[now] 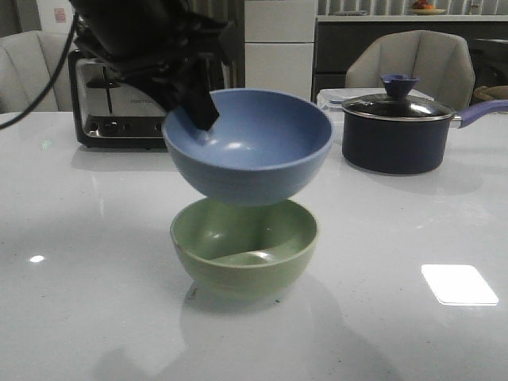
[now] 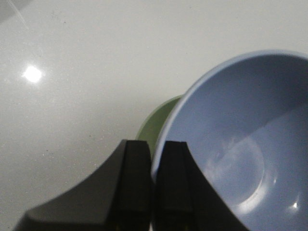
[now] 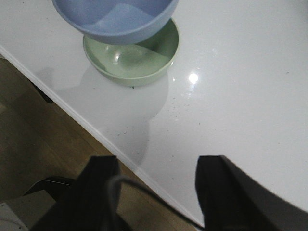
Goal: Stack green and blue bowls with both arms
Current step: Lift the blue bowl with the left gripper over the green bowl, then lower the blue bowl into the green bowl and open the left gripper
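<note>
The pale green bowl (image 1: 244, 247) stands upright on the white table at the middle. My left gripper (image 1: 198, 107) is shut on the left rim of the dusty blue bowl (image 1: 250, 147) and holds it tilted just above the green bowl, its base at the green rim. In the left wrist view the gripper (image 2: 153, 154) pinches the blue bowl (image 2: 240, 144), with a sliver of the green bowl (image 2: 153, 126) beneath. My right gripper (image 3: 156, 166) is open and empty over the table's front edge; both bowls, blue (image 3: 115, 19) and green (image 3: 132, 60), show far from it.
A dark lidded saucepan (image 1: 397, 131) with a purple handle stands at the back right. A chrome toaster (image 1: 115, 103) stands at the back left. A clear container (image 1: 333, 97) sits behind the saucepan. The table edge (image 3: 96, 130) and wooden floor lie under my right gripper.
</note>
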Motion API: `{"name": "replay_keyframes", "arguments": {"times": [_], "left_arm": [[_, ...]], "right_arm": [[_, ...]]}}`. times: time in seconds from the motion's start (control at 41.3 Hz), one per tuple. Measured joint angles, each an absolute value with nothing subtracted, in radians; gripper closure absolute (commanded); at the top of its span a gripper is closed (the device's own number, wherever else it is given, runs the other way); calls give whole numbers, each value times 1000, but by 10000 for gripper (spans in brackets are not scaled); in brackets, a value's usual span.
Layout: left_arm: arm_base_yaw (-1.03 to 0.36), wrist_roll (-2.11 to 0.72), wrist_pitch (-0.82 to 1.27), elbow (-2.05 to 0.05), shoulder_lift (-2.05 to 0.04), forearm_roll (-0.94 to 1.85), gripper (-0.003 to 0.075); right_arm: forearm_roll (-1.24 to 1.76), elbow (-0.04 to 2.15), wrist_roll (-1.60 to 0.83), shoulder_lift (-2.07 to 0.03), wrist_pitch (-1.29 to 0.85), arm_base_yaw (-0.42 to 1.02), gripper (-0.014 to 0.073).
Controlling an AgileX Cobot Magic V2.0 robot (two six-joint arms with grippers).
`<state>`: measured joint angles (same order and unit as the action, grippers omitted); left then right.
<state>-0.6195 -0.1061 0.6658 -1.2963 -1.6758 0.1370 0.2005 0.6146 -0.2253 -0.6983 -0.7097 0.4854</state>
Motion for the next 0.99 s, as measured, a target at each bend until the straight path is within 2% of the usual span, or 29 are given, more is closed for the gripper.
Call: {"name": "replay_keyframes", "arguments": {"times": [0.485,0.557,0.727,0.775,0.993], "left_arm": [[-613,-107,615,-1296,-1845,131,618],[-613,-107,615,-1296,-1849,131,564],[-613,-107,615,-1296,-1849,131,307],[-613,-107,617,-1296,-1849,129,263],[-613,-107,676,-1298,-1799,60,255]], "right_arm": [[201,615,-225,-698,-710,485,126],[201,615,-225,-698,-710,485,126],[201,615,-225,-698,-710,485,126],[201,615,-225,-698,-710,485,126],[201,615,-225,-698,-710,485,126]]}}
